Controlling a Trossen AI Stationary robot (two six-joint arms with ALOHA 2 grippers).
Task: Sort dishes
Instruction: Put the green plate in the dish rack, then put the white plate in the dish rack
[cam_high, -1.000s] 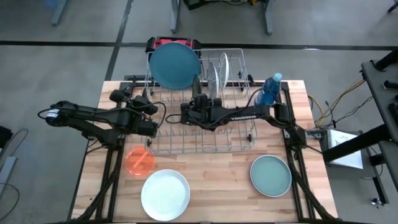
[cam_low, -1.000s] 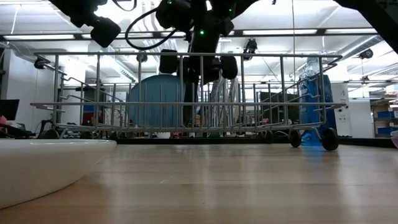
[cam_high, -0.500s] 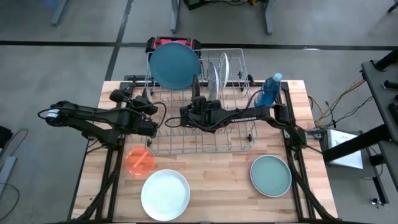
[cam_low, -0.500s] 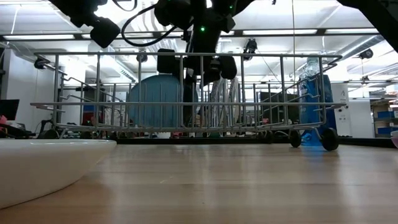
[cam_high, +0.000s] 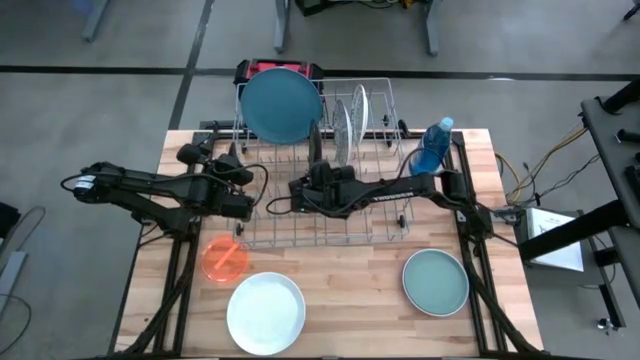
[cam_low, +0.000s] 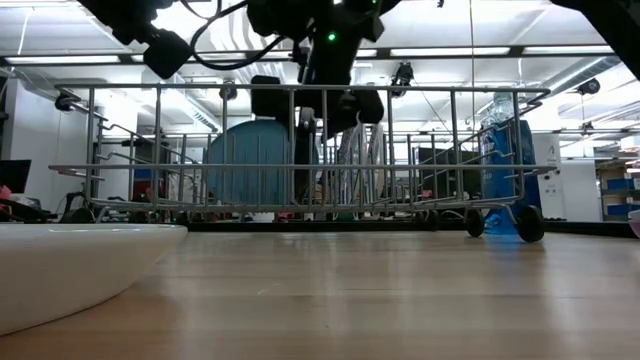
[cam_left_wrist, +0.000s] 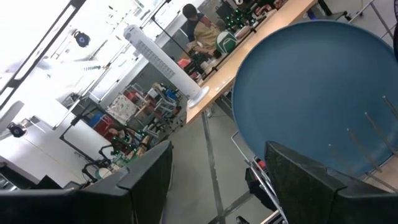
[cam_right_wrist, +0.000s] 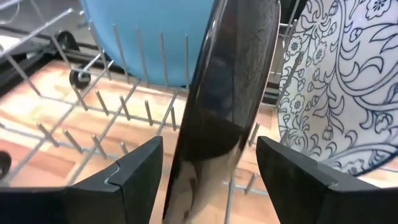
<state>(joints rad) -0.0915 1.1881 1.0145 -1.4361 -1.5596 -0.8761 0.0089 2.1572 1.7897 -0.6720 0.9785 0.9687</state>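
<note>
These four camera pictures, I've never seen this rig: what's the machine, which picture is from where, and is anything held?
Two dark robot arms work at a wooden table. One picture looks straight down, one sits at table height, and two ride on the wrists.

A wire rack holds a large blue plate, a dark plate and a patterned plate on edge. On the table lie an orange plate, a white dish, a green plate and a blue bottle.

The right gripper straddles the dark plate, fingers apart. The left gripper waits open beside the rack.

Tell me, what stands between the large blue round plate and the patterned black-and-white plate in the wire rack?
A dark glossy plate stands upright between the large blue plate and the patterned plate, between the open right gripper fingers; right wrist view.
</note>
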